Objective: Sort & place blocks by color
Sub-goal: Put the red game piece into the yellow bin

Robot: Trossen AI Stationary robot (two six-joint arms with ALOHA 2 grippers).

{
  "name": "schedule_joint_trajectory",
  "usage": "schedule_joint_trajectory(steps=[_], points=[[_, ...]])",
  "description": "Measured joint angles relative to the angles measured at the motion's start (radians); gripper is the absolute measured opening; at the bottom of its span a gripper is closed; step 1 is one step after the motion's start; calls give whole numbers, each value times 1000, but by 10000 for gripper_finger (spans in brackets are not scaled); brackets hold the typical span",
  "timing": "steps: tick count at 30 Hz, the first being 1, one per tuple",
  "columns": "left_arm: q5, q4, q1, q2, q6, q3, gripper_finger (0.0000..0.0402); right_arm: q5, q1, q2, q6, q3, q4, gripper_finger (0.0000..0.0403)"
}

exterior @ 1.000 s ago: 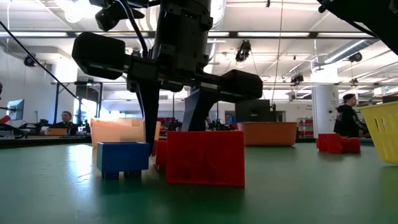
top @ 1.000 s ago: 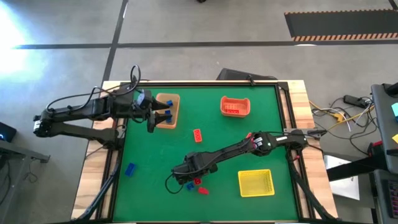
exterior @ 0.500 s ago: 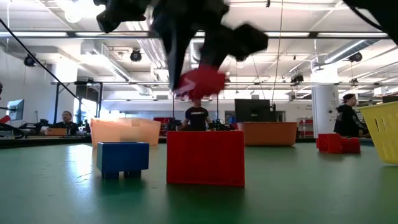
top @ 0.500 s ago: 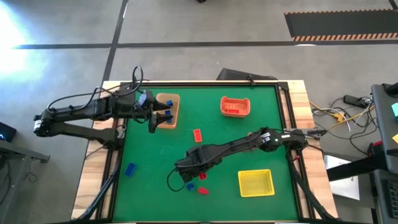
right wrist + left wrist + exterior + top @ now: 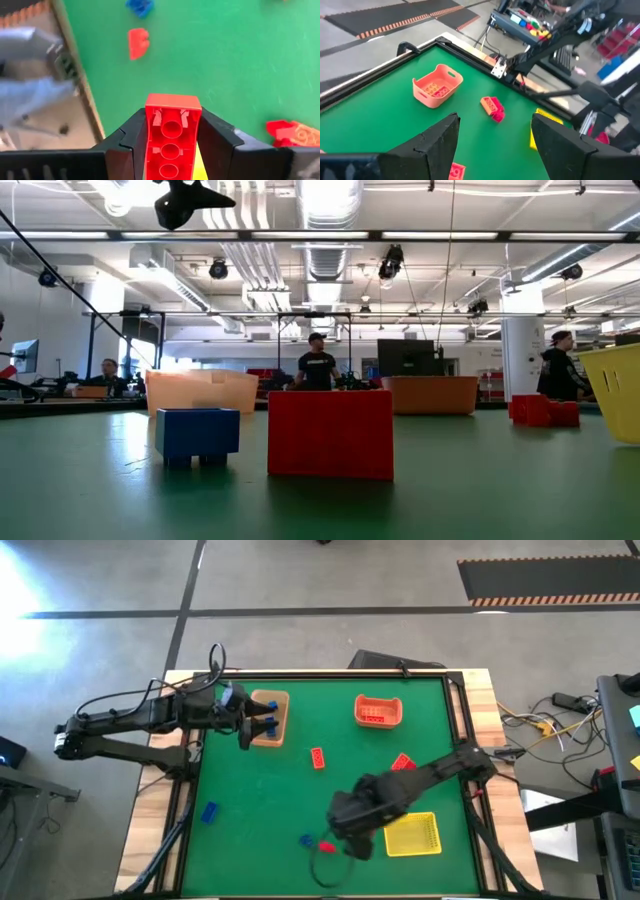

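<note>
My right gripper (image 5: 172, 145) is shut on a red block (image 5: 172, 120), high over the green mat just left of the yellow bin (image 5: 412, 833). Below it lie a blue block (image 5: 140, 6) and a red block (image 5: 137, 42); both stand big in the low view, the blue block (image 5: 197, 435) and the red block (image 5: 330, 433). My left gripper (image 5: 495, 145) is open beside the tan bin (image 5: 268, 718), which holds blue blocks (image 5: 270, 723). An orange block (image 5: 318, 757), a red-and-orange pair (image 5: 403, 762) and a lone blue block (image 5: 210, 811) rest flat on the mat. My right gripper pinches the red block between its two fingers (image 5: 132, 145), one on each long side. The block lies along the fingers, its hollow underside (image 5: 171, 131) facing the wrist camera and its free end (image 5: 172, 102) sticking out past the tips. It is lifted clear of the mat.
The orange bin (image 5: 378, 711) with orange blocks inside stands near the far edge. The table's near wooden edge (image 5: 75, 85) runs close by my right gripper. Open green mat lies between the bins. People stand in the room beyond the table (image 5: 318, 370).
My right gripper has risen from the block cluster at the near edge with the red block shut between its fingers, left the low view, and swung toward the table's right, to the yellow bin. The blue and red blocks on the mat stayed put.
</note>
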Motion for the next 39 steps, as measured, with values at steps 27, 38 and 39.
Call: schedule_joint_trajectory(steps=[27, 38, 39], points=[[-5, 121, 0, 52, -164, -1, 233, 0, 177, -525, -63, -1136, 589, 128], [-6, 203, 0, 132, -189, 0, 233, -1, 177, -514, -44, -1250, 632, 158], [-6, 203, 0, 138, -189, 0, 233, -1, 177, -514, -44, -1249, 635, 162]])
